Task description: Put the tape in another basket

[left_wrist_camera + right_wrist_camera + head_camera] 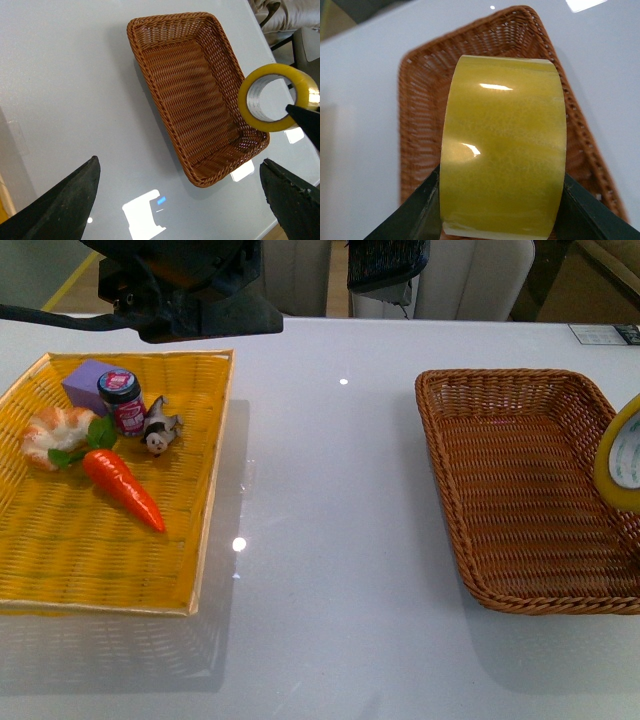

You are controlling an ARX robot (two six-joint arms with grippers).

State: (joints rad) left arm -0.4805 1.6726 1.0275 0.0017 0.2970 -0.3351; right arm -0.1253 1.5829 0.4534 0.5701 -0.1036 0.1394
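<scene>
The right gripper is clamped on the tape. Its two dark fingers press the roll's flat sides, so the yellow band faces the right wrist camera. The left gripper stands wide open, holding and touching nothing, high over the table.

The basket sits at 3 o'clock on the table in the front view. The tape hangs upright over the basket's 3 o'clock rim. I cannot tell whether the roll brushes that rim.

The front view catches only a slice of the roll, cut by the frame edge at 3 o'clock, with a bit of white core showing. The left wrist view shows the whole ring, hole included, with one dark finger laid on its face, over the basket's wall. The right wrist view alone shows both fingers on the roll, with the basket blurred behind it.

The front view shows the yellow tray at 9 o'clock on the table. A carrot, croissant, jar and purple block are grouped toward its 11 o'clock corner. The dark left arm hangs above that corner.
</scene>
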